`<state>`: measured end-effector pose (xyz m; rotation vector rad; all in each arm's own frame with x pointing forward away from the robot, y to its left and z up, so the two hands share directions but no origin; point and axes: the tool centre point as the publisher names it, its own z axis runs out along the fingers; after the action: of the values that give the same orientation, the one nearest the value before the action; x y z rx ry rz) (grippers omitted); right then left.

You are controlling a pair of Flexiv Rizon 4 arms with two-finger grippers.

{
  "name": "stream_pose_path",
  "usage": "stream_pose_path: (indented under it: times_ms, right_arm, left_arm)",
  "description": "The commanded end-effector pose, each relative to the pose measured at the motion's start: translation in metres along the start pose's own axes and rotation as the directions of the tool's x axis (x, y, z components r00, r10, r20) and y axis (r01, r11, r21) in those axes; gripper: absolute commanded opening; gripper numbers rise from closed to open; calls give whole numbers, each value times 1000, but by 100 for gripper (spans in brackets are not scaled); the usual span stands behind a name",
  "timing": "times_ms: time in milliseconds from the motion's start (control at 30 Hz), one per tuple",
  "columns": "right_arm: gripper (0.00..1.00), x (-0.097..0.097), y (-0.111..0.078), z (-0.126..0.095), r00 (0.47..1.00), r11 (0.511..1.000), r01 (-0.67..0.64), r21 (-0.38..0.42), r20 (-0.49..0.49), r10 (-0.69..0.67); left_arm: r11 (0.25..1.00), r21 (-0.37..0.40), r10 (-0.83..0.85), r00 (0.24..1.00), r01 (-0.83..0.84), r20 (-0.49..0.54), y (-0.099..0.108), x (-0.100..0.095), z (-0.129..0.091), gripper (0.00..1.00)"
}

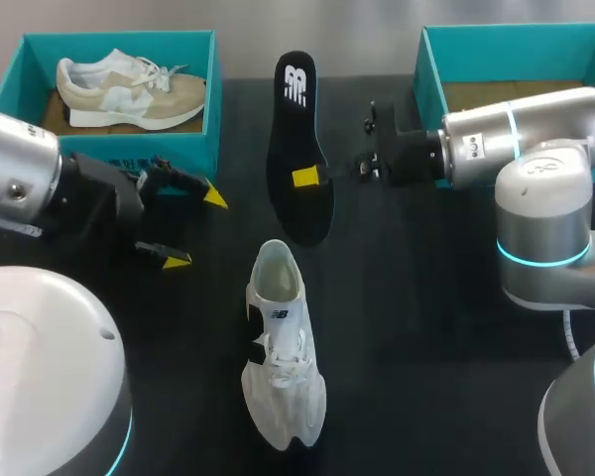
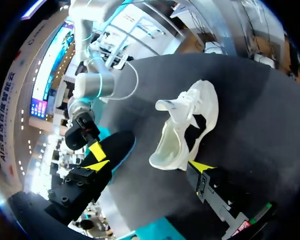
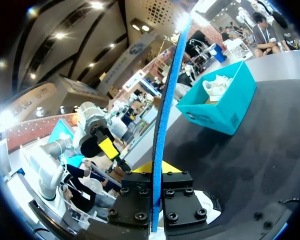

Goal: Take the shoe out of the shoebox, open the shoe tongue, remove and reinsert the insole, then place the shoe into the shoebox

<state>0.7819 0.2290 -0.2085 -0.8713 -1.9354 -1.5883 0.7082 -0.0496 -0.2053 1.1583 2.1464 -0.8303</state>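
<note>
The tabletop (image 1: 426, 327) is plain black. Near the middle lies a white shoe (image 1: 283, 347) with a large black patch on its side and a small dark logo near its opening. The insole (image 1: 297, 149) beyond it is black on top with a white logo, and the right wrist view shows its edge bright blue. The far-left shoebox (image 1: 210, 99) and the far-right shoebox (image 1: 431, 74) are both teal with brown floors. The left one holds a beige-and-white shoe (image 1: 129, 89). The left arm (image 1: 15, 174) and right arm (image 1: 535, 129) are silver-grey with glowing cyan rings. The left jaws and right jaws are black with yellow tips.
</note>
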Motion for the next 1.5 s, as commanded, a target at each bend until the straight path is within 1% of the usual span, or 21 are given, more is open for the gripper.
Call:
stream_pose_path:
  times_ms: [33, 67, 167, 200, 233, 267, 300, 400, 433, 467, 833, 867, 900, 933, 967, 1000, 1033, 1267, 1300, 1400, 1500]
  right_arm:
    - [0, 0, -11, 3, 1000, 998, 6, -67, 21, -5]
    - [0, 1, -13, 3, 999, 997, 17, -77, 33, -14]
    - [0, 2, -14, 2, 995, 990, 67, -126, 78, -57]
    - [0, 2, -15, 2, 993, 986, 88, -138, 95, -75]
    - [0, 2, -15, 3, 992, 983, 99, -153, 99, -84]
    - [0, 2, -14, 4, 990, 982, 107, -156, 107, -91]
    - [0, 2, -13, 7, 984, 980, 129, -149, 139, -109]
    - [0, 1, -8, 16, 975, 973, 181, -144, 155, -159]
    - [0, 0, -7, 19, 974, 971, 194, -142, 143, -174]
    - [0, 0, -5, 21, 974, 969, 198, -145, 137, -178]
    - [0, 0, -5, 21, 974, 969, 198, -145, 137, -178]
    - [0, 0, -5, 21, 974, 969, 198, -145, 137, -178]
    - [0, 0, -5, 21, 974, 969, 198, -145, 137, -178]
    - [0, 0, -5, 21, 974, 969, 198, -145, 137, -178]
    - [0, 0, -5, 21, 974, 969, 198, -145, 137, -178]
    - [0, -2, -7, 23, 976, 970, 194, -148, 130, -176]
    - [0, -3, -9, 25, 977, 970, 190, -152, 122, -172]
    - [0, -8, -20, 34, 982, 973, 181, -147, 76, -171]
    - [0, -8, -22, 35, 983, 973, 179, -143, 77, -169]
    - [0, -9, -27, 34, 984, 974, 173, -143, 70, -165]
    - [0, -9, -31, 33, 984, 973, 174, -151, 57, -167]
  left_arm:
    - [972, -60, -234, 967, 229, -97, 13, -11, 5, 100]
    - [961, -63, -275, 956, 270, -98, 17, -11, 4, 100]
    - [880, -112, -475, 860, 462, -185, 30, -9, 4, 100]
    - [830, -138, -558, 799, 540, -224, 36, -5, 5, 100]
    - [784, -135, -619, 750, 605, -234, 38, -1, 6, 100]
    - [753, -139, -655, 710, 643, -258, 40, 3, 7, 100]
    - [708, -173, -702, 656, 684, -279, 41, 10, 11, 100]
    - [609, -185, -782, 545, 771, -303, 41, 22, 19, 100]
    - [592, -208, -795, 522, 779, -308, 40, 25, 22, 100]
    - [600, -235, -792, 527, 764, -307, 39, 27, 23, 100]
    - [600, -235, -792, 527, 764, -307, 39, 27, 23, 100]
    - [529, -323, -848, 472, 784, -242, 39, 29, 33, 100]
    - [484, -356, -875, 437, 799, -210, 38, 31, 39, 100]
    - [471, -344, -882, 427, 812, -199, 36, 33, 41, 100]
    - [427, -357, -904, 391, 831, -173, 35, 35, 44, 100]
    - [441, -373, -897, 412, 816, -159, 32, 38, 45, 100]
    - [411, -382, -911, 387, 827, -142, 31, 40, 46, 100]
    - [349, -377, -936, 340, 858, -92, 33, 53, 53, 100]
    - [350, -389, -935, 345, 852, -85, 33, 55, 54, 100]
    - [356, -371, -933, 351, 858, -84, 31, 62, 59, 100]
    - [388, -333, -921, 373, 860, -110, 29, 69, 64, 100]
